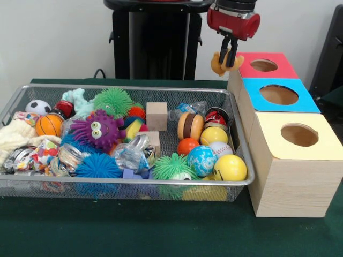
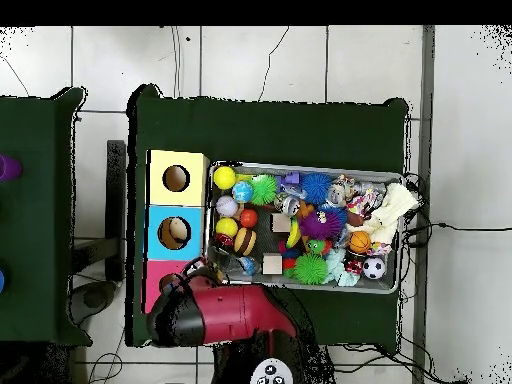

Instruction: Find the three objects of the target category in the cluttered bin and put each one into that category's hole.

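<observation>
My gripper (image 1: 230, 55) hangs at the top of the front view, shut on a small yellow-orange soft toy (image 1: 219, 63). It holds the toy in the air over the bin's far right corner, just left of the red-topped box (image 1: 278, 70) and its round hole (image 1: 263, 65). The silver wire-mesh bin (image 1: 134, 182) lies full of toys: balls, spiky rubber puffers, wooden blocks and a purple monster. In the overhead view the arm (image 2: 215, 312) covers most of the red box (image 2: 153, 275), partly hiding its hole. The bin's rim also shows in the overhead view (image 2: 300, 166).
A blue-topped box (image 1: 278, 95) and a yellow-topped box (image 1: 297, 135) stand in a row with the red one, right of the bin. Something tan shows inside the blue box's hole (image 2: 177, 232). The robot's black pedestal (image 1: 153, 45) stands behind the bin.
</observation>
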Motion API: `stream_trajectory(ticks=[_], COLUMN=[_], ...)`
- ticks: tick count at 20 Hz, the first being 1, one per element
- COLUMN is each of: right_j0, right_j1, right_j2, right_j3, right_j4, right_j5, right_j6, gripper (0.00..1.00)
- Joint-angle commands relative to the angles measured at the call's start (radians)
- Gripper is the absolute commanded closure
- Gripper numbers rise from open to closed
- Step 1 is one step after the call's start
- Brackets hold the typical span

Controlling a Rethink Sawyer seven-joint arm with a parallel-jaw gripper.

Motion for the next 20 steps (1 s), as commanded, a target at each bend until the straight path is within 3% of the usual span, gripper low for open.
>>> stream_trajectory(ticks=[1,14,20], right_j0=[0.015,0.17,0.254], right_j1=[-0.023,-0.028,0.024], right_j2=[-0.026,-0.112,-0.15], right_j3=[0.066,0.077,0.042], right_j4=[0.066,0.153,0.213], right_j5=[0.043,0.021,0.006], right_j6=[0.136,0.207,0.233], gripper=[1.0,1.0,1.0])
